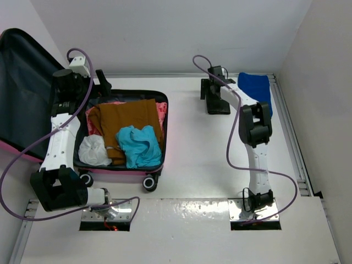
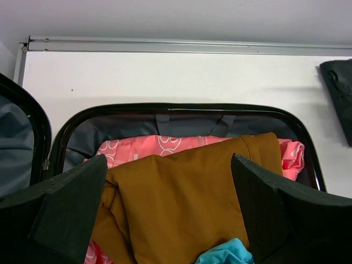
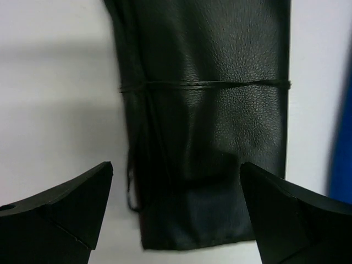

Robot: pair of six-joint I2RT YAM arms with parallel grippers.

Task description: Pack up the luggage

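The left gripper (image 2: 168, 165) hangs with its jaws spread wide and nothing between them, over the far end of the luggage (image 1: 124, 173). The luggage lies open on the left side of the table (image 1: 192, 159), its lid (image 1: 22, 82) raised to the left. Inside it, a white bundle (image 1: 94, 149) sits at the near left. A brown garment (image 2: 181, 203) lies across a pink cloth (image 2: 143, 146), and a teal cloth (image 1: 140, 146) lies on the brown one. Further right, the right gripper (image 3: 176, 170), jaws likewise wide apart and holding nothing, hovers over a black pouch (image 3: 209, 110) lying flat on the table. A blue cloth (image 1: 256, 88) lies just right of the pouch.
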